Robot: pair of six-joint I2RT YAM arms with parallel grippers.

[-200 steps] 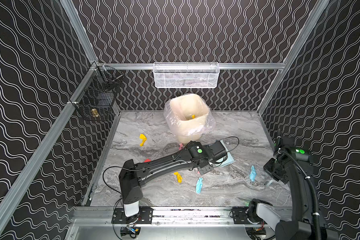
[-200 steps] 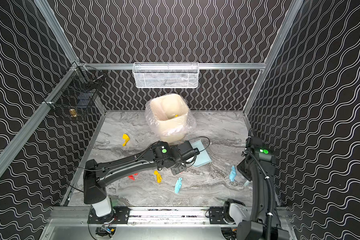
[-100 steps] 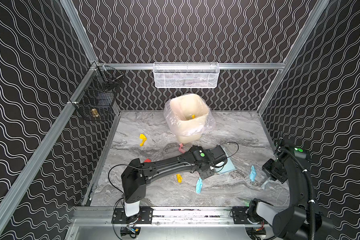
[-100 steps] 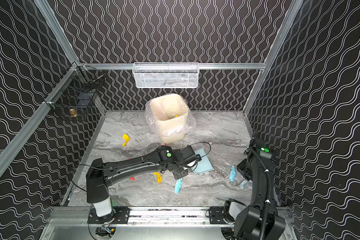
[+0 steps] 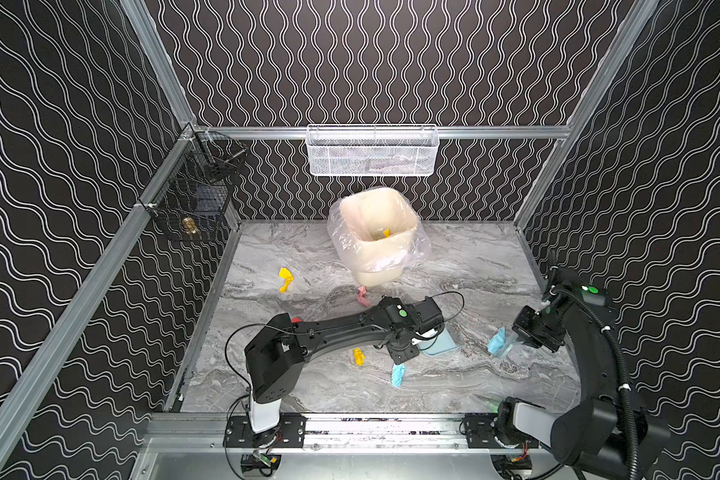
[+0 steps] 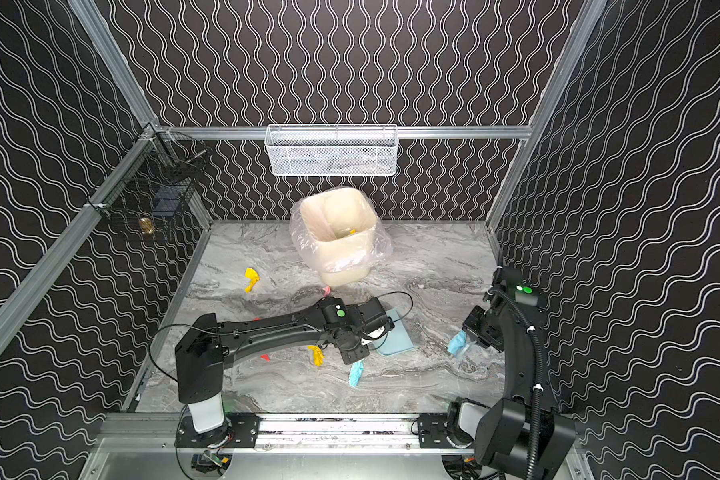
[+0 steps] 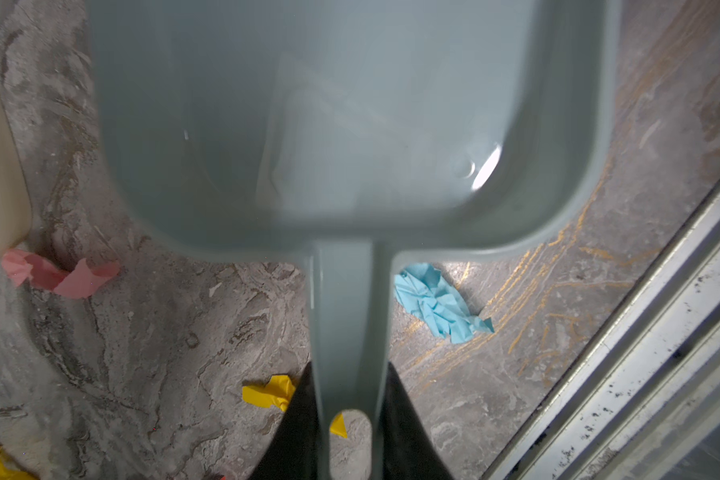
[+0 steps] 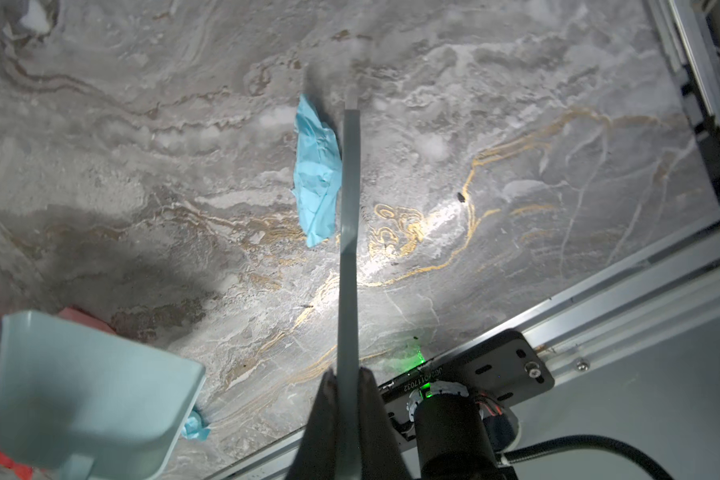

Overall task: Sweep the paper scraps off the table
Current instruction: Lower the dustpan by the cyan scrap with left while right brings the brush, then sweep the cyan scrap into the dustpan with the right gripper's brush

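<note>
Clamping the dustpan [image 7: 350,124] by its handle, the left jaws hold it low at the counter [image 5: 454,386]. The right jaws pinch the brush [image 8: 348,249] handle, with a light blue scrap [image 8: 316,174] just beside it. Other paper scraps [image 5: 358,356], yellow, pink and blue, lie scattered mid-counter before the bin [image 5: 375,259].

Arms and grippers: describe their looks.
Left arm: matte black, boxy links, white base sleeve, green wrist dot, thin looping black cable. Right arm: same, plus ribbed black hose with white ties. Left gripper and right gripper: black, tapered.
</note>
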